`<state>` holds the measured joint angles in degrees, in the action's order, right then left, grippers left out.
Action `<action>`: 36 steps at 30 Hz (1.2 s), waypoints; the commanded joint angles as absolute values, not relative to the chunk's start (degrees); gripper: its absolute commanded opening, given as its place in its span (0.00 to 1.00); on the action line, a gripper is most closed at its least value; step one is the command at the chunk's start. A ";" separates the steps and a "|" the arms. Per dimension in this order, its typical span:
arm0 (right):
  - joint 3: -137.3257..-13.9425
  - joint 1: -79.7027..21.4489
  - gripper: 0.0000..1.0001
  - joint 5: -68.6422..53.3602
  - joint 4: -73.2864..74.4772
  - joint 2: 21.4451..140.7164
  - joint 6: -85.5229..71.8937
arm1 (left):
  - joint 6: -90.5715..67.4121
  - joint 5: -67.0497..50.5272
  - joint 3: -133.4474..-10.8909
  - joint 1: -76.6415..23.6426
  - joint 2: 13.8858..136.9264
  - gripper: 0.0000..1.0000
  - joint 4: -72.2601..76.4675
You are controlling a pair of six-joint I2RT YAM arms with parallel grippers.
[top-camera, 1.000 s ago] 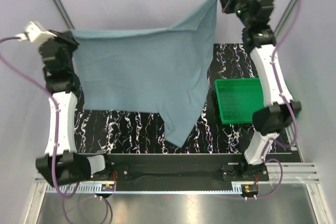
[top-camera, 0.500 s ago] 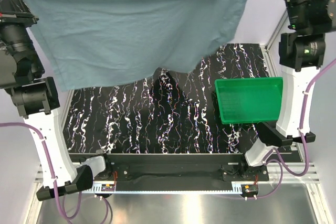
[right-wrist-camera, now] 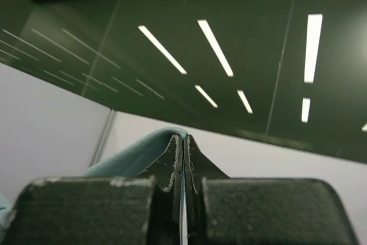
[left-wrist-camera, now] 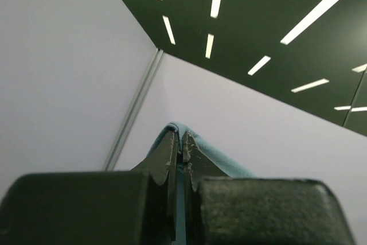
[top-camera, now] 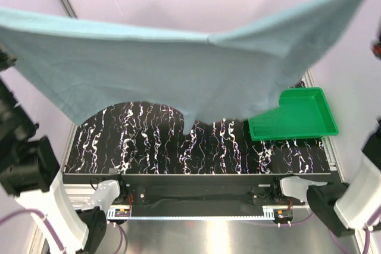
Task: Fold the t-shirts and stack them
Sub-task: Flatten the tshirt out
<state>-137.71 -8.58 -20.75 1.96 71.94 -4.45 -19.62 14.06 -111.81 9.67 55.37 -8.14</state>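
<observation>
Blue-grey cloth is hanging right across the overhead view, so the t-shirt [top-camera: 149, 69] is being held up in the air, well above the marbled black table [top-camera: 149, 147] and stretched between the two arms. Starting on the left, the left gripper [left-wrist-camera: 182, 142] is pointing up at the ceiling lights. Its jaws are pinching tight on a fold of the shirt's edge, with cloth peeking out past the fingertips. Moving across, the top edge is running fairly straight with a small step near the middle, and the bottom is sagging into a loose point over the table. Over on the right, the right gripper [right-wrist-camera: 183, 142] is doing the same thing, clamping down on its own bit of cloth and also aiming at the ceiling. The green tray [top-camera: 297, 117] is sitting on the table's right side, one corner tucked behind the hanging cloth. Looks like the robot is spreading the shirt out to lay it flat. Doing that well probably means both arms coming down together at an even height with the top edge taut, so the hanging part is landing first without bunching or draping onto the green tray. Hard-to-judge stuff: neither gripper is showing in the overhead view, since both are cut off past the frame edges. The sleeves and collar aren't really showing up, and the far part of the table is hiding behind the shirt.
</observation>
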 commanded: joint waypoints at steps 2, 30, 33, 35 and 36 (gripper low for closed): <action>-138.42 -8.53 0.00 -23.38 -1.67 71.81 -8.17 | -16.26 19.77 -114.25 9.14 53.88 0.00 -10.89; -133.41 -8.44 0.00 -11.34 -17.75 97.99 -0.79 | -20.04 16.08 -98.25 7.56 75.05 0.00 16.00; -134.99 -8.44 0.00 -11.25 -17.40 98.53 -1.58 | -19.87 16.35 -100.28 7.65 75.50 0.00 15.91; -135.70 -8.35 0.00 -11.51 -16.44 98.26 -1.84 | -19.78 16.43 -100.72 7.65 74.97 0.00 15.47; -136.05 -8.44 0.00 -11.77 -16.09 98.09 -1.76 | -20.04 16.44 -100.55 7.65 74.62 0.00 15.29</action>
